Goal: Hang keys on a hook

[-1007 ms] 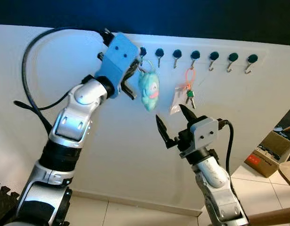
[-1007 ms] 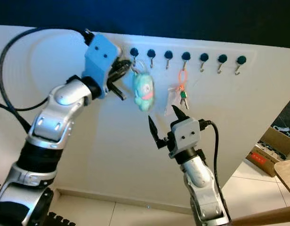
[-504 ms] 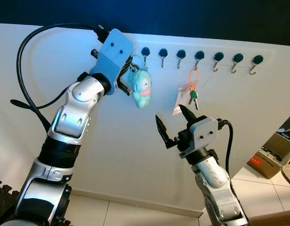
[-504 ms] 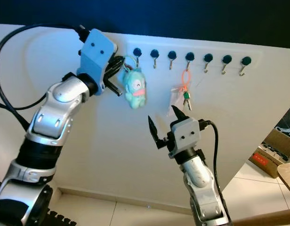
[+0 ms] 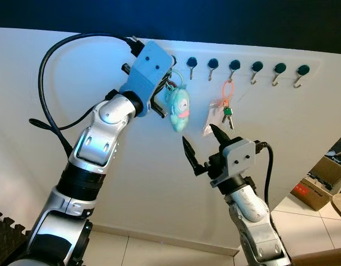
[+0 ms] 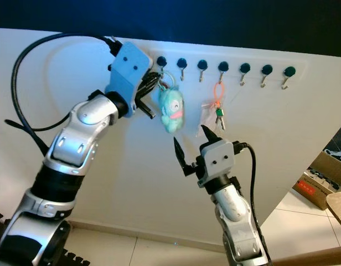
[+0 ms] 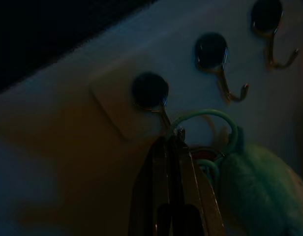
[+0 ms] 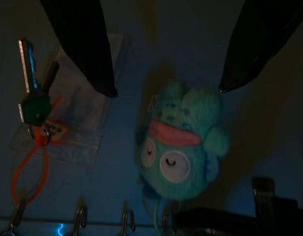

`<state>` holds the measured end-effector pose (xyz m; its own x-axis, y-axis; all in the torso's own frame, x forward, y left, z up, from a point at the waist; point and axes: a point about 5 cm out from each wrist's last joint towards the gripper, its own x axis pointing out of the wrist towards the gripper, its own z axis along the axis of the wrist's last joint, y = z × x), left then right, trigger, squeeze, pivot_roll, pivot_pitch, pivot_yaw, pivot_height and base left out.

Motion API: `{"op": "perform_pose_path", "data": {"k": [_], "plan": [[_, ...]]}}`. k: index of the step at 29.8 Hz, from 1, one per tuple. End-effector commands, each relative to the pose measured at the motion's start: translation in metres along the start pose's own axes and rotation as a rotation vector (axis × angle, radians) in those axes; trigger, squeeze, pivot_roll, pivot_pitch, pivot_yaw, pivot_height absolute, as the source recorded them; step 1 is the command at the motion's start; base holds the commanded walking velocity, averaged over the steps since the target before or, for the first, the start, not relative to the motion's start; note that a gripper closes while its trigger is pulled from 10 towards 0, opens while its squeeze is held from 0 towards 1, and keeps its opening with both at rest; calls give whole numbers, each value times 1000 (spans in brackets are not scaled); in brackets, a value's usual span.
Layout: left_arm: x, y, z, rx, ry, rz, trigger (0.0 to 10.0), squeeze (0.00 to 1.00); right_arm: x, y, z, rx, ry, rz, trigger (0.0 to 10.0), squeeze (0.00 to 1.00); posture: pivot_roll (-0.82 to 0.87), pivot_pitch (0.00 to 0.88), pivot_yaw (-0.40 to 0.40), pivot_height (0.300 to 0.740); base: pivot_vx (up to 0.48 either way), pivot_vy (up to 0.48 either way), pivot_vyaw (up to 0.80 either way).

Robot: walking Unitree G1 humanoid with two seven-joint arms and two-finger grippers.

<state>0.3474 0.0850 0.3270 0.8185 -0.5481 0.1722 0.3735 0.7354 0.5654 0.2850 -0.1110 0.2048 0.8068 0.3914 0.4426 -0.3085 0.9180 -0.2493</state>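
1. White wall (image 5: 159, 183) carries a row of dark-capped hooks (image 5: 257, 67) along its top edge, running off toward the right.
2. At the left end of that row the left gripper (image 7: 173, 147) is raised on its silver arm, its two black fingers pressed together on the pale green loop (image 7: 210, 117) of a key ring, right beneath the first hook (image 7: 151, 93) (the loop's top sits against that hook's stem, but whether it is actually over the hook cannot be told).
3. From the loop hangs a teal plush toy (image 5: 177, 106) with a pink mouth, dangling against the wall just below the gripper; keys on this ring cannot be made out.
4. Further right, on the fourth hook (image 5: 233, 66), an orange loop (image 5: 226, 88) holds a green-headed key (image 5: 227, 112) and a small clear plastic bag (image 5: 213, 119).
5. Below these, the right gripper (image 5: 201, 145) points up at the wall with its fingers spread wide apart, gripping nothing; it sits under the bag, apart from it, and lower than the toy.
6. Tiled floor (image 5: 176, 252) and a cardboard box (image 5: 319, 180) show at the lower right corner.
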Motion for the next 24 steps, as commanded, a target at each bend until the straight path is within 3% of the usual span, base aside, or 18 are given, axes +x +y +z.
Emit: {"op": "perform_pose_path", "data": {"k": [1,5,6,7,12,13,14,15,16,17,18,19,23,24], "plan": [[0,-5,-6,13,17,-19,10000,0,-2,2,-2,11,14,0,10000,0,124,121,13,740,0,0,0],[-5,-9,-17,8,47,-28,10000,27,-3,1,-2,11,18,-5,10000,0,125,124,14,740,0,0,0],[-6,-10,-19,6,52,-28,10000,416,-4,1,-3,12,20,-5,10000,0,125,124,14,740,0,0,0],[-8,-10,-21,-4,55,-29,10000,1000,-4,1,-3,13,20,-4,10000,0,128,126,9,740,0,0,0],[-15,-10,-14,-109,-29,-8,10000,1000,-3,1,-3,15,19,0,10000,0,127,126,8,740,0,0,0],[-19,-9,-12,-154,-63,-3,10000,431,-3,1,-2,15,18,-1,10000,0,126,127,11,740,0,0,0],[-24,-9,-9,-203,-105,4,10000,0,-4,1,-2,14,18,-1,10000,0,124,129,10,740,0,0,0],[-30,-8,-8,-266,-134,11,10000,0,-4,1,-3,13,20,-3,10000,0,124,129,10,740,0,0,0],[-30,-8,-8,-266,-134,11,10000,0,-4,1,-3,13,20,-3,10000,0,124,129,10,740,0,0,0],[-42,-8,-9,-390,-178,31,10000,0,-5,0,-3,12,26,-4,10000,0,124,136,8,740,0,0,0],[-42,-8,-9,-390,-178,31,10000,0,-5,0,-3,12,26,-4,10000,0,124,136,8,740,0,0,0],[-51,-7,-13,-460,-189,66,10000,0,-8,-1,-4,10,33,-6,10000,0,124,138,7,740,0,0,0],[-64,-6,-22,-520,-174,126,10000,0,-12,-2,-10,5,58,-14,10000,0,125,142,3,740,0,0,0],[-75,-8,-33,-524,-132,167,10000,0,-15,-3,-14,3,77,-19,10000,0,126,144,2,740,0,0,0]]}}
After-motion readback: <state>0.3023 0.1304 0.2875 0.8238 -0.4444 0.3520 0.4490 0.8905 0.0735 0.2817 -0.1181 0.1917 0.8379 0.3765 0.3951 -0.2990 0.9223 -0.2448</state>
